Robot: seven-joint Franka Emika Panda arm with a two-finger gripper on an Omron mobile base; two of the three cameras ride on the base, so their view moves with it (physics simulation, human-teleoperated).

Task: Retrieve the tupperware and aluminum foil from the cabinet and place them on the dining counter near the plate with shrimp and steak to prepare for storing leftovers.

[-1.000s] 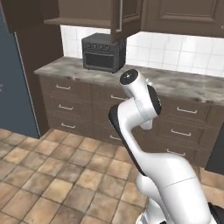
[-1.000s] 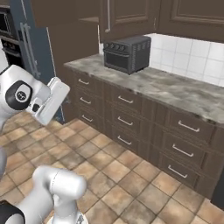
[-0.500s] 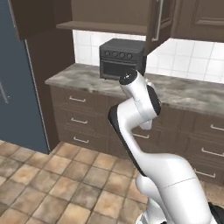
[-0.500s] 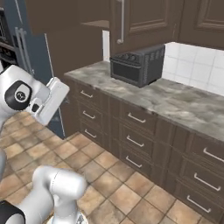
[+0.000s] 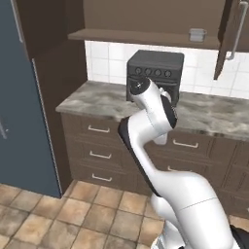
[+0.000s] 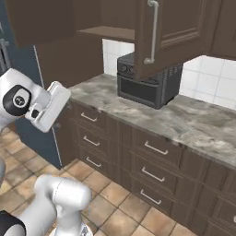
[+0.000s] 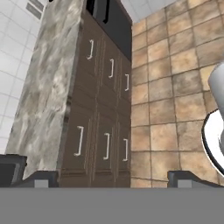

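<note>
The cabinet hangs over the narrow marbled top, its door swung open to the right. On its shelf board stands the tupperware, a small grey tub near the right end. The same cabinet and open door appear in the right base view. My arm is folded up in front of the drawers, well below the shelf. My gripper is open and empty, its fingertips wide apart, facing brown drawers and tiled floor. The aluminum foil, the dining counter and the plate are out of view.
A black oven sits on the marbled top under the shelf. Brown drawers with silver handles run below it. A tall dark blue fridge stands at the left, and tiled floor lies in front.
The base has driven closer to the counter: the oven, drawers and cabinet look larger in both base views. The arm keeps its folded pose and the gripper stays open.
</note>
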